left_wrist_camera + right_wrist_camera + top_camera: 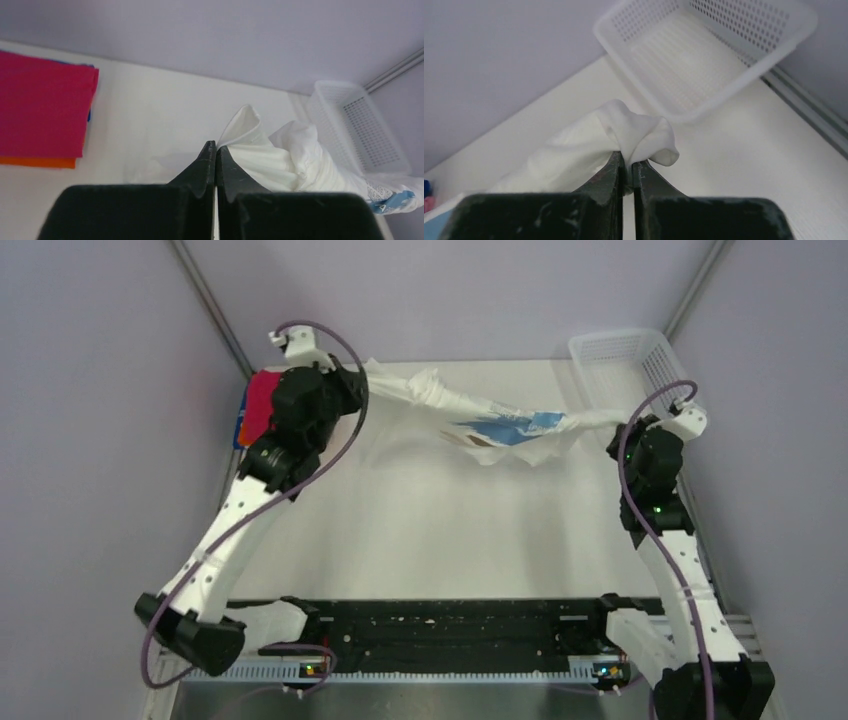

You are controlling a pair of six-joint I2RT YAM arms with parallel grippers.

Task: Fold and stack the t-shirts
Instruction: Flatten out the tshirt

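- In the top view, we see the printed white t-shirt [500, 426] pulled into a long twisted band above the desk [430, 540]. 1 end is at the right jaws just in front of the basket [612, 338]. The other end is at the left jaws, well away from the basket on the opposite side.
- Also in this view, the crimson t-shirt [260, 405] lies folded at the desk edge farthest from the basket. It is partly hidden by the left arm [300, 420], and a sliver of the blue t-shirt [240, 432] peeks out beneath it.
- In the left wrist view, the left jaws are clenched tight. The printed white t-shirt [280, 160] bunches out from their tips toward the basket [360, 125], so we read them as pinching its edge.
- On the side away from the basket, the crimson t-shirt [42, 107] sits on top of the orange t-shirt [37, 162]. A thin blue edge shows between these 2 on the basket side.
- In the right wrist view, the right jaws are clenched on a fold of the printed white t-shirt [624, 130], which puffs up over their tips. The basket [704, 60] stands just beyond that fold.
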